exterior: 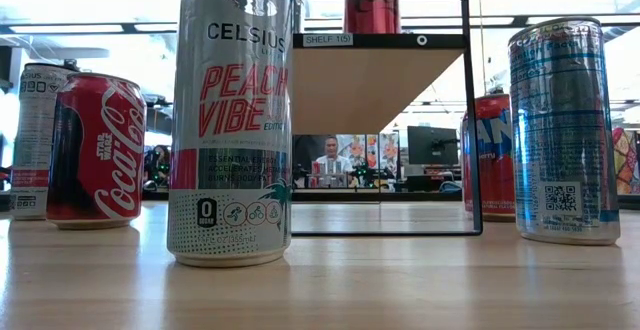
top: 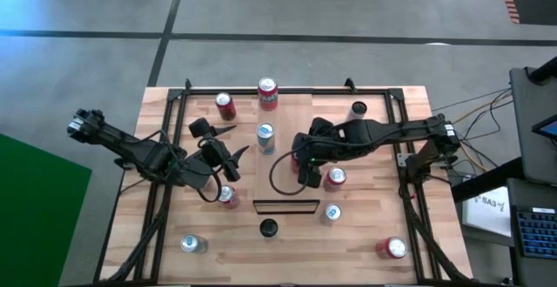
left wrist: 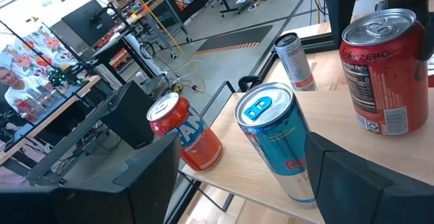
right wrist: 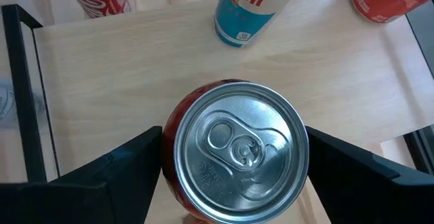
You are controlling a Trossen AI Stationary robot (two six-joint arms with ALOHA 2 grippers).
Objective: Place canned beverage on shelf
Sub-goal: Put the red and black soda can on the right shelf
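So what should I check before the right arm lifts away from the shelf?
1. Red can stands on the shelf: ok.
2. Can is upright, lid facing up: ok.
3. Can sits away from the shelf's edges: not ok.
4. Right pincer has let go of the can: cannot tell.
5. Left pincer is open and well clear of the shelf: ok.
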